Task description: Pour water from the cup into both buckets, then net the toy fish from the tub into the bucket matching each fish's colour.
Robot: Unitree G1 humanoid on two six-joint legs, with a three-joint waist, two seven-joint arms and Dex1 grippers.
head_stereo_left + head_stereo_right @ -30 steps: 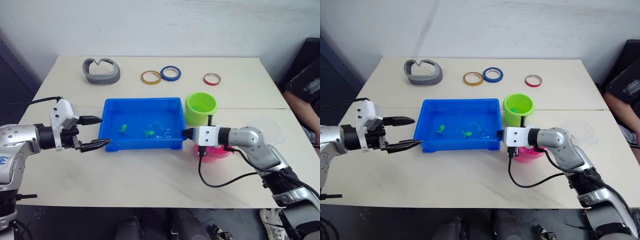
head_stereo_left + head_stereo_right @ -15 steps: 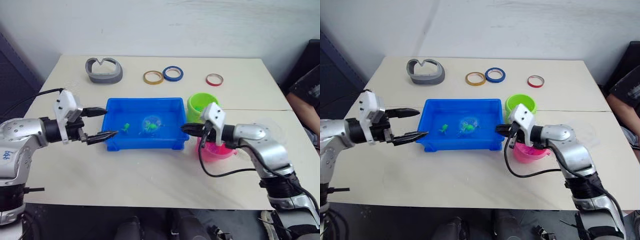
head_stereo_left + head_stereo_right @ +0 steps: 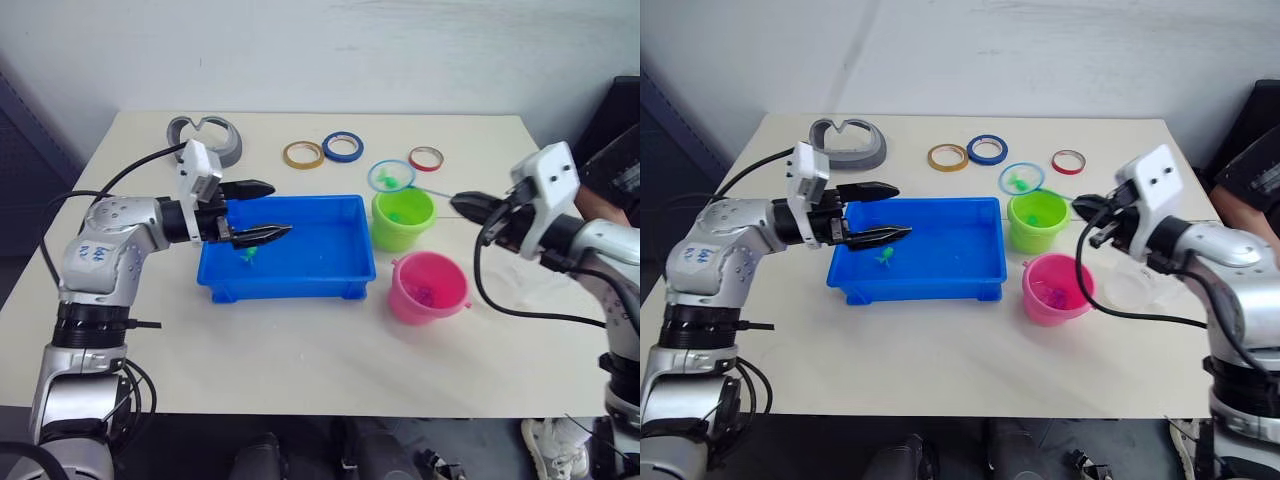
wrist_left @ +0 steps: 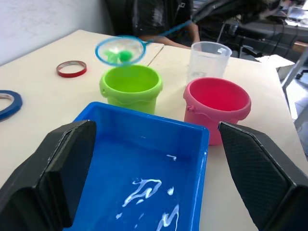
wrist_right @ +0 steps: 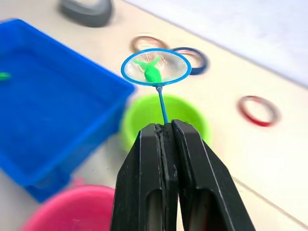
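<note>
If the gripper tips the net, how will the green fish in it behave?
The green fish lies loose in the shallow net, so it would probably slide out easily. It looks tiny and light, likely plastic. Being wet, it might cling briefly. The right gripper pinches only the thin handle, which may flex.

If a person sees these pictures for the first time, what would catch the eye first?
Probably the net with a green fish in it, held up by the right gripper above the far edge of the green bucket. Next, the bright blue tub and the pink bucket beside it.
</note>
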